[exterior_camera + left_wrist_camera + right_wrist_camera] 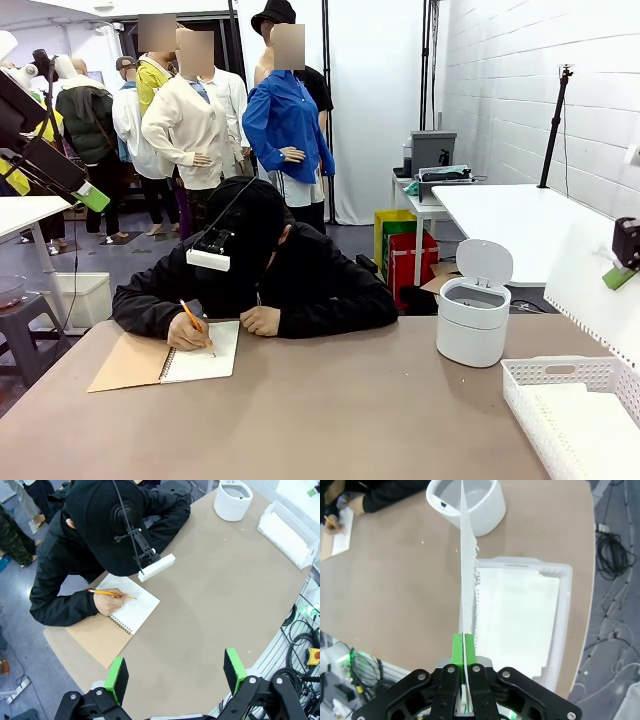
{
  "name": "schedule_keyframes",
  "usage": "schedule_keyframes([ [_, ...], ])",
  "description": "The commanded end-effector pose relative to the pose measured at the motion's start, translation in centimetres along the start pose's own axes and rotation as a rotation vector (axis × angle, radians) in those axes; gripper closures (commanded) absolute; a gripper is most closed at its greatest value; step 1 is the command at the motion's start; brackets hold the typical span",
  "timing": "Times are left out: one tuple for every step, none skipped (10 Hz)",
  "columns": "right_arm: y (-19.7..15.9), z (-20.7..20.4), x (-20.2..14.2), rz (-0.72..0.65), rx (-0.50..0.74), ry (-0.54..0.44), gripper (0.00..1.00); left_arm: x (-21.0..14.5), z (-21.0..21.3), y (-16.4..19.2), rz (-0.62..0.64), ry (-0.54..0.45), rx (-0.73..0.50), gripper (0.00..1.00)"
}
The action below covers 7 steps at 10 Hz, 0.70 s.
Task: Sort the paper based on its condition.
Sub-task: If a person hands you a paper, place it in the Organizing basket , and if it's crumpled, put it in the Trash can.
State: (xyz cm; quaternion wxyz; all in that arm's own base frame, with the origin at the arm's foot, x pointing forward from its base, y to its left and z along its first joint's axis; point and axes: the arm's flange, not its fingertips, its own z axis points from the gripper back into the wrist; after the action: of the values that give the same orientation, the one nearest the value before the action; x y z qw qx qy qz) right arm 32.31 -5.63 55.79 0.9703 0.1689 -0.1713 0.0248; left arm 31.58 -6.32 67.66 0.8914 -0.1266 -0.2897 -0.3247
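My right gripper [464,642] is shut on a flat white sheet of paper [466,555]. I see the sheet edge-on, with a torn, perforated side, hanging above the white basket [563,630]. In the front view the same gripper [620,272] holds the sheet [585,275] high at the right edge. Flat sheets [515,615] lie stacked in the basket [560,366]. My left gripper [175,675] is open with nothing between its green pads, high over the table's near left side.
A person leans on the far side and writes with a pencil [192,318] in a spiral notebook [200,352]. A small white bin [473,320] with its lid up stands beside the basket. The brown table [340,410] is bare between them.
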Motion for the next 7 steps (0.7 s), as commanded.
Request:
schedule_keyframes([
  [0.4, -2.1, -1.9, 0.000, -0.036, 0.027, 1.00, 0.0, 0.0, 0.0, 0.000, -0.005, 0.002, 0.00],
  [0.3, -3.4, -2.8, -0.007, -0.048, 0.047, 1.00, 0.0, 0.0, 0.0, 0.000, -0.005, 0.002, 0.00],
  [-0.1, -4.6, -4.0, -0.017, -0.057, 0.069, 1.00, 0.0, 0.0, 0.0, 0.000, -0.005, 0.002, 0.00],
  [-0.6, -5.6, -5.0, -0.034, -0.069, 0.082, 1.00, 0.0, 0.0, 0.0, 0.000, -0.005, 0.002, 0.00],
  [-1.1, -6.2, -6.3, -0.043, -0.075, 0.091, 1.00, 0.0, 0.0, 0.0, 0.000, -0.005, 0.002, 0.00],
  [-1.6, -7.4, -7.0, -0.060, -0.048, 0.079, 1.00, 0.0, 0.0, 0.0, 0.000, -0.005, 0.002, 0.00],
  [-2.1, -9.1, -7.8, -0.097, -0.027, 0.082, 1.00, 0.0, 0.0, 0.0, 0.000, -0.005, 0.002, 0.00],
])
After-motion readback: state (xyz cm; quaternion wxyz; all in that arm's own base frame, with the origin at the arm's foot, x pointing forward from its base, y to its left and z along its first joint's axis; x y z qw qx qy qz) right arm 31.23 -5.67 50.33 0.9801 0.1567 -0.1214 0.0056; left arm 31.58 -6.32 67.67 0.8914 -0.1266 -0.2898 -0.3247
